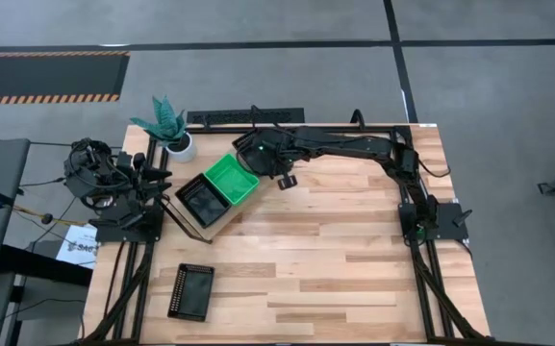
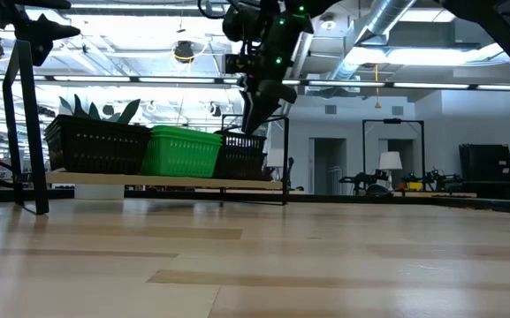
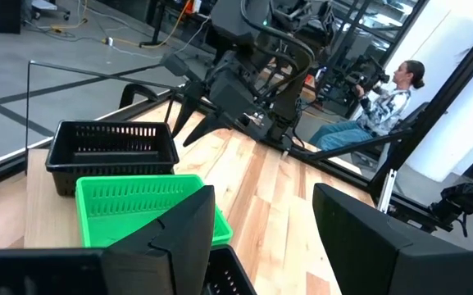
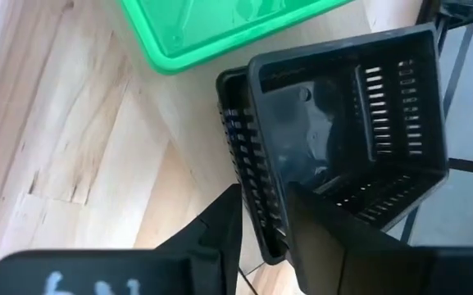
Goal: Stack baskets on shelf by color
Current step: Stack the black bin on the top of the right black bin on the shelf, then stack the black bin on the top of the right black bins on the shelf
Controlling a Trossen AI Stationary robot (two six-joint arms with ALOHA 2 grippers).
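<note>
Wooden tabletop [image 1: 354,259] carried the shelf [image 1: 221,223] left of centre, holding a green basket [image 1: 232,180] beside a black basket [image 1: 201,200]. Right gripper [image 4: 262,215] clamped another black basket's [image 4: 343,139] rim above. Left gripper [image 3: 265,238] waited at far left, jaws apart.

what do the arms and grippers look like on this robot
Both arms are dark, near-black jointed links. The right arm shows small green indicator lights near its wrist; its right gripper has two flat black wedge-shaped fingers. The left arm carries bundled black cables; its left gripper has broad black fingers.
</note>
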